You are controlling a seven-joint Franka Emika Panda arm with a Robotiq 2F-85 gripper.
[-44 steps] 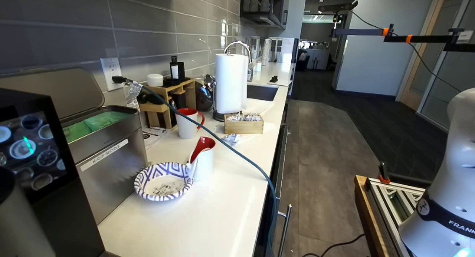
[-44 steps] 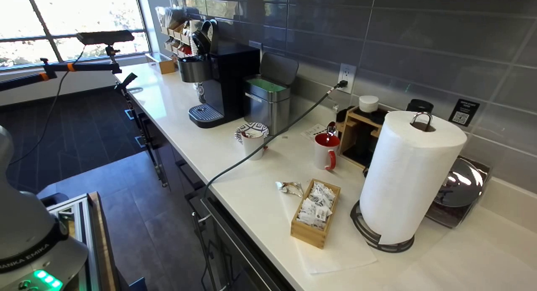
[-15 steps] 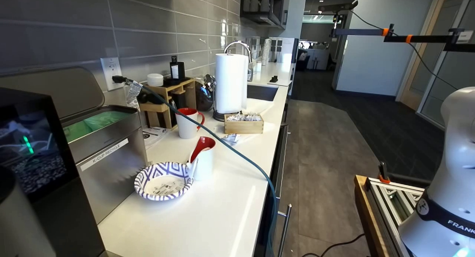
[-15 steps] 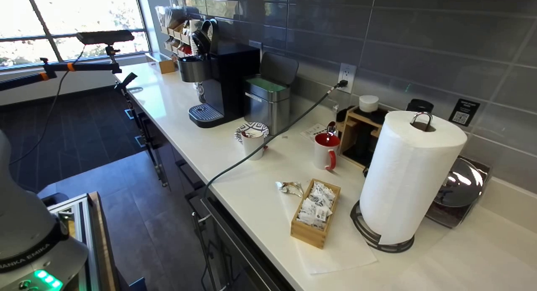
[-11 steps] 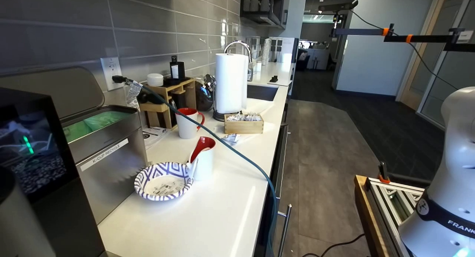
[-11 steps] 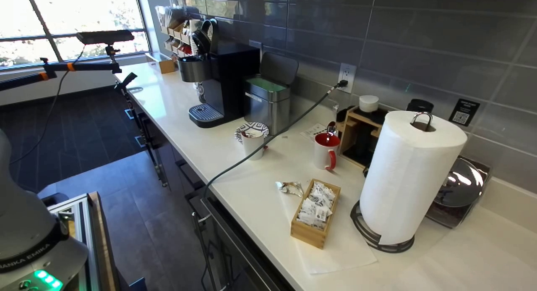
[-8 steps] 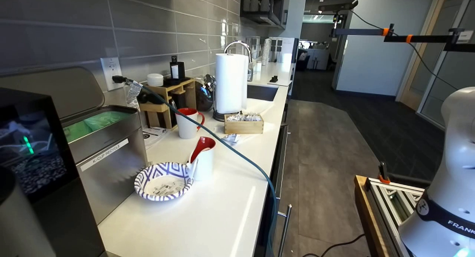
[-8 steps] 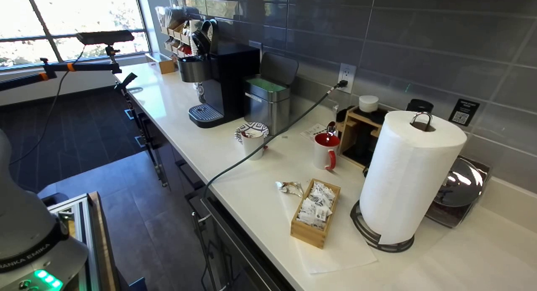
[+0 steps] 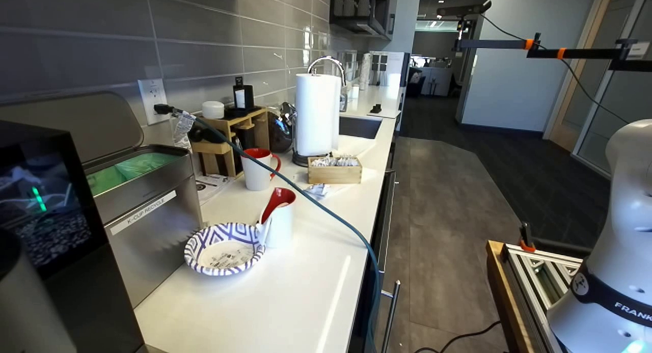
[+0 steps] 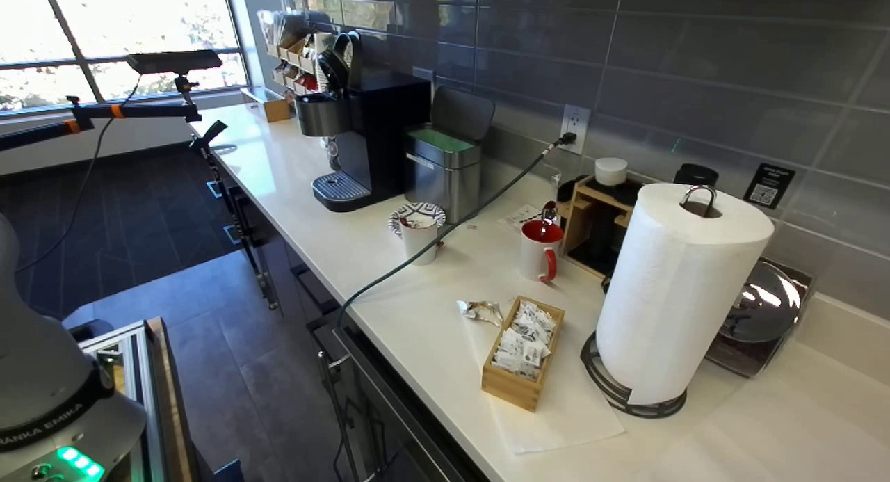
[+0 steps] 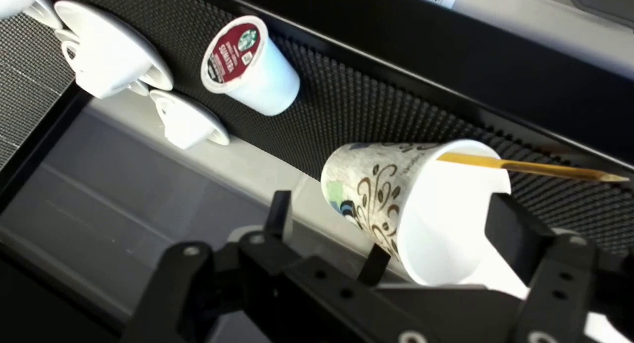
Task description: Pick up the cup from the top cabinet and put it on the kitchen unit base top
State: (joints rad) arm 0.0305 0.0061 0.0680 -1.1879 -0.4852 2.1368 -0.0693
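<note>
Sitting with its fingers spread well apart, the gripper reads as released to me, and the swirl-patterned paper cup shows in the gap between them in the wrist view. The finger on the right side of that view overlaps the cup's rim, but I can't tell if it's touching.

The cup itself is up at the black mesh shelf, mouth turned toward the camera. Standing or lying down, can't tell. A yellow pencil-like stick crosses its rim, pointy end outward. Further along there's a Sumatra K-Cup pod, then white cups and saucers.

Further out, the Franka arm is in both exterior views, across some floor from the off-white countertop. On that, in an exterior view: a blue-patterned bowl right next to a white cup, a red-handled mug, a wooden box of packets and a paper towel roll. The K-Cup recycle bin has its lid up, beside the coffee maker.
</note>
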